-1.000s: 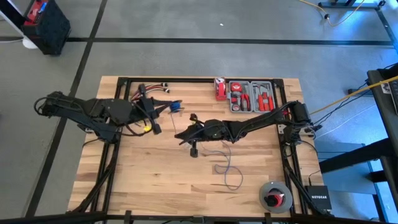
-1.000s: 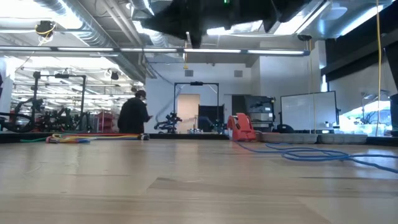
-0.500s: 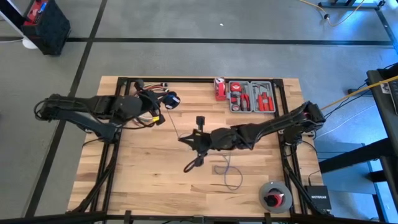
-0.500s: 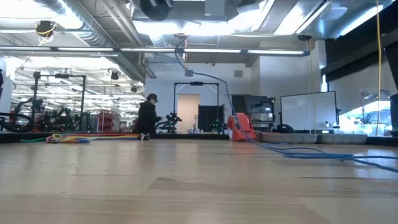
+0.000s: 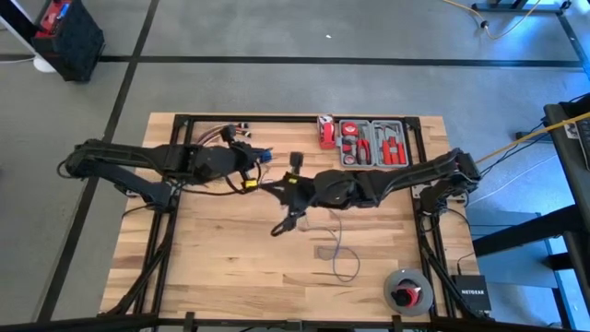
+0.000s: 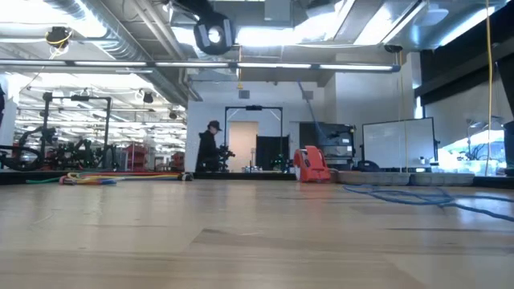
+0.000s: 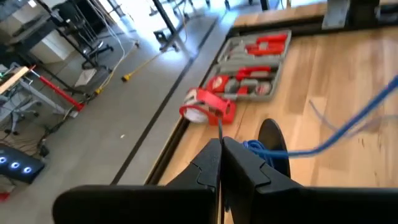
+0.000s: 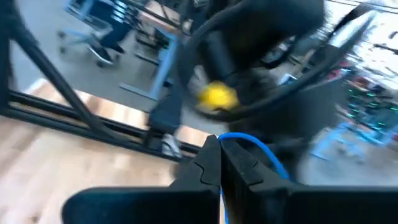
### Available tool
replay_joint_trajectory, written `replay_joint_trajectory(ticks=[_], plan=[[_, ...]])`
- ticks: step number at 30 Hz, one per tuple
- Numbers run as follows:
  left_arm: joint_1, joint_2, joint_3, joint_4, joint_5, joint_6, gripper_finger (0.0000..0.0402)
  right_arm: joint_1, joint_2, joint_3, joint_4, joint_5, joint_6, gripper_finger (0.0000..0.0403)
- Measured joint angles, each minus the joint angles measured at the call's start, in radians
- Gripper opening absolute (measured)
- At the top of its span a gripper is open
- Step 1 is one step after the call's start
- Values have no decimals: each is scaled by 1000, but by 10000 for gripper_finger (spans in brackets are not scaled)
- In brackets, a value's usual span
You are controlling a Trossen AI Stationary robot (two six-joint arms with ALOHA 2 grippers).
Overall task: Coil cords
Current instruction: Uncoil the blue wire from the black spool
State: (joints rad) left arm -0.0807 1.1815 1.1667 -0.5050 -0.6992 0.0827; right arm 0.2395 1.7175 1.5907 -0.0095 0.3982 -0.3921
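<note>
The cord [image 5: 341,256] is a very thin blue-violet wire, lying in a loose loop on the table [image 5: 212,258] near the spool [image 5: 407,290], then rising to 2 grippers: left gripper [image 7: 221,163] and right gripper [image 8: 220,157] both pinch it, fingers together

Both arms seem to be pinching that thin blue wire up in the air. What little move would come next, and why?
Probably the right gripper circles its end round the left gripper: both are shut on the cord, whose tail lies uncoiled on the table.
</note>
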Motion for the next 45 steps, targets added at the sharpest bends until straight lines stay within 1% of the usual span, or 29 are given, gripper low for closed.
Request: replay_joint_trajectory(ticks=[3, 7, 10, 12, 14, 16, 18, 20, 22, 25, 27, 30, 32, 34, 37, 39, 40, 42, 45], plan=[[-5, 2, 0, -51, -15, -16, 7, 19, -30, 73, -134, 100, -20, 0], [-33, -35, 0, -135, -51, -47, 7, 58, -88, 119, -354, 309, -31, 0], [-62, -92, 0, -139, -56, -54, 7, 86, -134, 122, -569, 457, 51, 0], [-88, -136, 0, -111, -55, -54, 7, 91, -150, 123, -735, 501, 169, 0], [-108, -178, 0, -54, -55, -48, 7, 90, -150, 113, -879, 503, 290, 0], [-123, -214, 0, 23, -54, -29, 7, 87, -146, 59, -933, 491, 376, 0], [-132, -239, 0, 107, -51, -5, 7, 78, -137, -23, -889, 468, 400, 0], [-135, -251, 0, 189, -48, 30, 7, 78, -128, -123, -764, 427, 384, 0], [-134, -254, 0, 267, -47, 66, 7, 78, -112, -217, -559, 356, 336, 0], [-111, -238, 0, 379, -44, 129, 7, 82, -81, -307, -230, 195, 244, 0], [-89, -224, 0, 430, -44, 162, 7, 82, -48, -316, -65, 79, 205, 0], [-37, -193, 0, 476, -44, 184, 7, 82, -13, -296, 70, -107, 176, 0], [2, -171, 0, 477, -44, 184, 7, 85, -8, -267, 92, -196, 174, 0], [45, -150, 0, 461, -44, 183, 7, 100, -9, -224, 93, -235, 168, 0], [108, -114, 0, 424, -44, 188, 7, 134, -23, -148, 32, -221, 116, 0], [139, -95, -1, 388, -43, 198, 8, 158, -37, -68, -55, -177, 76, 0], [150, -89, -2, 362, -44, 199, 8, 172, -47, -22, -117, -138, 59, 0], [165, -86, -1, 289, -44, 201, 8, 202, -69, 77, -238, -23, 16, 0], [168, -86, -1, 120, -45, 177, 8, 251, -95, 212, -426, 198, -21, 0]])
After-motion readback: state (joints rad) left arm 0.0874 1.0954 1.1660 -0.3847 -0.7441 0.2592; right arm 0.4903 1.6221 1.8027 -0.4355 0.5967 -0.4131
